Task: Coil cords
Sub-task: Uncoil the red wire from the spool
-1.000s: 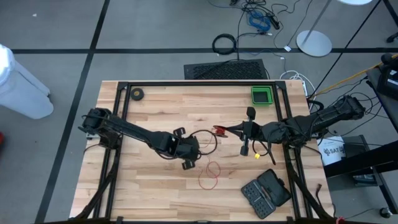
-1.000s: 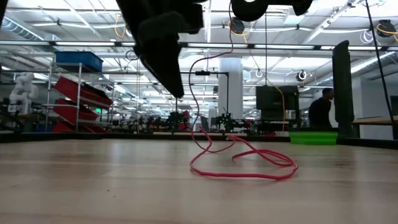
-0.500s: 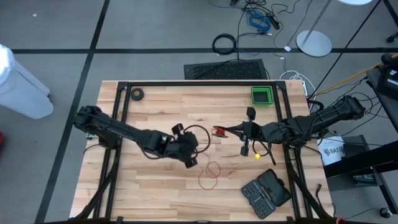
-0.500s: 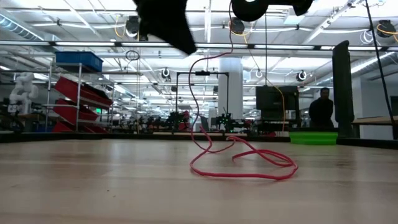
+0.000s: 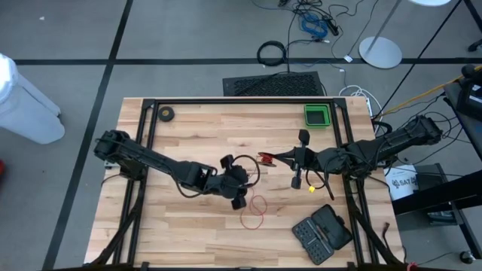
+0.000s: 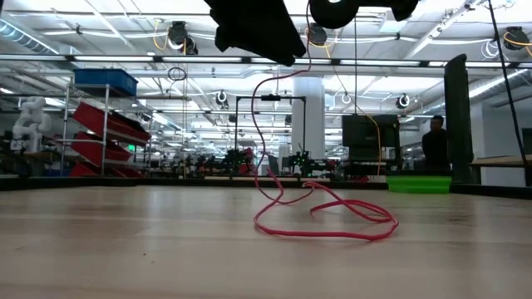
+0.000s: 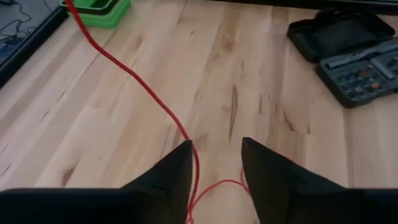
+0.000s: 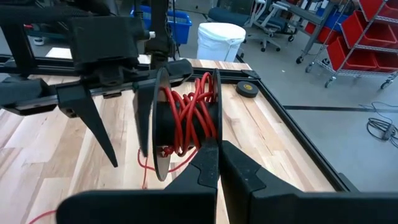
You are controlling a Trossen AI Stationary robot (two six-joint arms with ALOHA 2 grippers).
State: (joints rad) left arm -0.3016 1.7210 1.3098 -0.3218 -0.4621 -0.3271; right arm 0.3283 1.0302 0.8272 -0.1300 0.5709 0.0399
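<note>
The cords are one thin red cord (image 6: 324, 220). Part of it is wound on a small black reel (image 8: 186, 118). The rest drops from the reel to slack loops on the table (image 5: 256, 212). My right gripper (image 8: 216, 148) is shut on the reel above the table's middle (image 5: 277, 157). My left gripper (image 7: 216, 144) hovers open just left of the reel (image 5: 242, 182), high above the wood. The cord (image 7: 134, 78) runs between its fingers, close along the inner edge of one finger (image 7: 180, 165). I cannot tell whether it touches that finger. My right gripper pinches the rim of the reel's near flange (image 8: 215, 115) between its two fingers. The fingers reach in about level from the table's right side. The reel is lifted clear with its flanges upright, and the red cord hangs slack from it to the table.
A green bin (image 5: 317, 115) stands at the far right. A black tool case (image 5: 322, 233) lies open near the front right. A black tape roll (image 5: 166, 114) sits at the far left. The frame rails (image 5: 226, 100) edge the table.
My left gripper has risen from close above the table and shifted toward the table's right, nearer the reel. Its fingers have tipped from steeply downward to more level. The cord loops on the table and my right gripper with the reel have stayed put.
</note>
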